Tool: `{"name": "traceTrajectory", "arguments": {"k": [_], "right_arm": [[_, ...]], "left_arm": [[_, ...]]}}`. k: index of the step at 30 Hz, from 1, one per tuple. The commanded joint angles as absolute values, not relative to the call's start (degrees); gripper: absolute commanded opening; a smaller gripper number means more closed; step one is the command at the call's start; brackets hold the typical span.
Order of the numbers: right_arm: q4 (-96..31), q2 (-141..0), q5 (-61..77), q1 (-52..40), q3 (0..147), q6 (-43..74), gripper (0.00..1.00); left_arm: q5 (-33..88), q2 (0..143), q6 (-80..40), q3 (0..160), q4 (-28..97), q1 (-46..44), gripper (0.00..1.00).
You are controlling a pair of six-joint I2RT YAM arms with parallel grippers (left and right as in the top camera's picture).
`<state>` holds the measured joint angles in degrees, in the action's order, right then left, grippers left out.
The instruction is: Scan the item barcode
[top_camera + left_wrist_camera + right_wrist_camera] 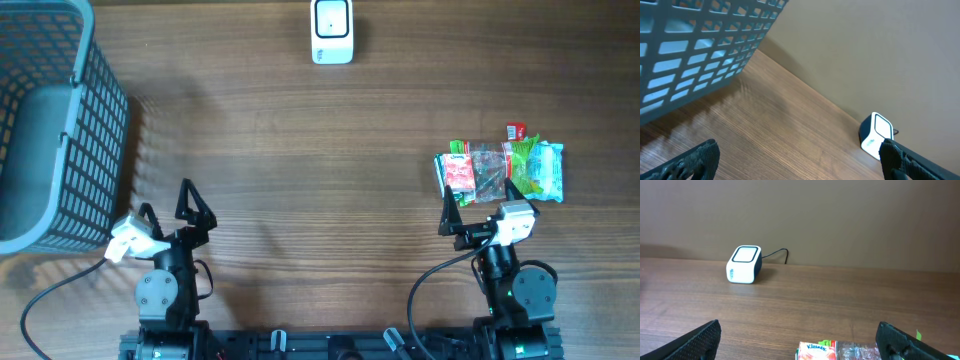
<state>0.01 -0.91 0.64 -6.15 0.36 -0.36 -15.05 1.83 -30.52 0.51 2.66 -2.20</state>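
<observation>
The items lie in a small pile of packets (500,172) on the right of the wooden table, with a Kleenex pack (457,175) at its left end. That Kleenex pack (817,350) sits low in the right wrist view. My right gripper (480,197) (799,332) hovers open just in front of the pile, nothing between its fingers. The white and dark blue scanner (332,30) (744,264) (875,135) stands at the far edge, a cable behind it. My left gripper (170,203) (797,155) is open and empty at the near left.
A tall blue-grey mesh basket (100,130) (700,50) fills the far left, close beside the left arm. A plain wall runs behind the table's far edge.
</observation>
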Motion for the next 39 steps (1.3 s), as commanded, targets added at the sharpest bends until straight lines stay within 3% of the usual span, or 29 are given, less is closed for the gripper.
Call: {"name": "traceTrajectory", "arguments": {"k": [1,3,10,33,39], "right_arm": [[0.3,-0.8,1.5,-5.9,0.3,-1.3,1.0],[0.3,-0.8,1.5,-5.9,0.3,-1.3,1.0],[0.3,-0.8,1.5,-5.9,0.3,-1.3,1.0],[0.3,-0.8,1.5,-5.9,0.3,-1.3,1.0],[0.3,-0.8,1.5,-5.9,0.3,-1.3,1.0]], "left_arm": [[-10.3,2.0,-29.8,0.4,3.0,-2.0,1.0],[-7.0,2.0,-21.4,0.4,1.2,-2.0,1.0],[-4.3,2.0,-9.1,0.4,-1.3,-2.0,1.0],[-2.0,2.0,-9.2,0.4,1.1,-1.9,1.0],[-2.0,1.4,-9.2,0.4,1.2,2.5,1.0]]}}
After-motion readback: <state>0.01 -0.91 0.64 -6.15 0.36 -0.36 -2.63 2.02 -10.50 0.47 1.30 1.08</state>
